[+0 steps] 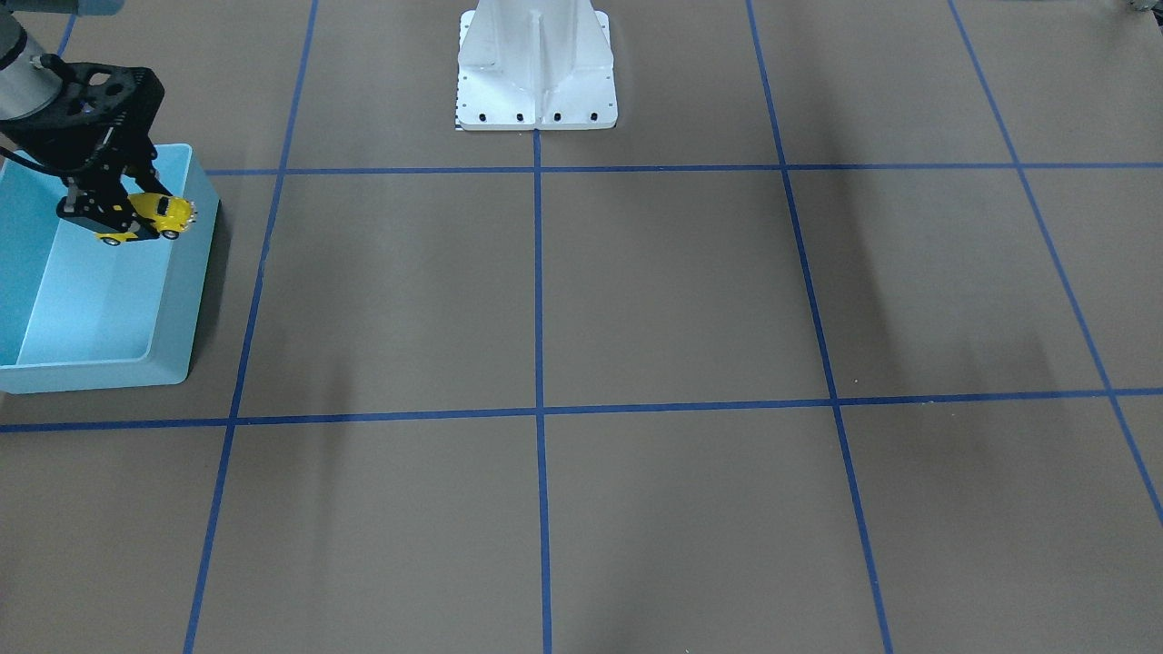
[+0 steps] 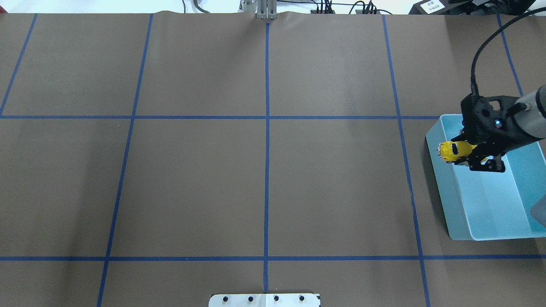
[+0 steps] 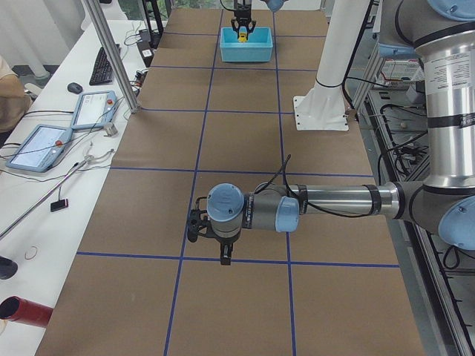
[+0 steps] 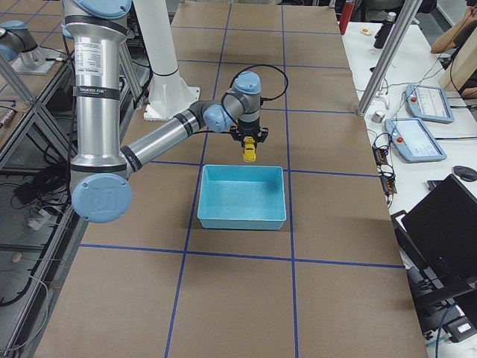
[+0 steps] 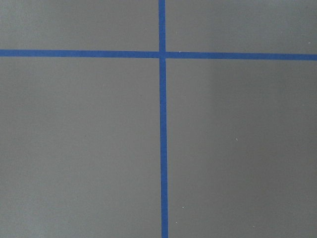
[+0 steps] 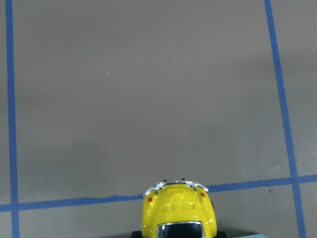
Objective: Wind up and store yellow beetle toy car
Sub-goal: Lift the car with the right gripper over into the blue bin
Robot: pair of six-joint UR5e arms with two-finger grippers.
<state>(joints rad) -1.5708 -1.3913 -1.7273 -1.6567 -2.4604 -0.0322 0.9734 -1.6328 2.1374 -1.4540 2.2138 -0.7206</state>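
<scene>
Jaws of right gripper (image 1: 127, 221) clamped glossy yellow beetle toy car (image 1: 164, 214) over light-blue plastic bin (image 1: 178, 304); those of left gripper (image 3: 199, 226) could not be judged.

one yellow beetle toy car (image 1: 160, 216), one blue bin (image 1: 91, 377)

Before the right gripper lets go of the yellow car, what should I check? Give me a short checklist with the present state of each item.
1. Grip: right gripper shut on yellow beetle toy car: ok.
2. Car wholly over the light blue bin: not ok, one end seems to overhang the wall.
3. Bin free inside: ok.
4. Far from bin: left arm: ok.
5. Car wound up: cannot tell.
</scene>
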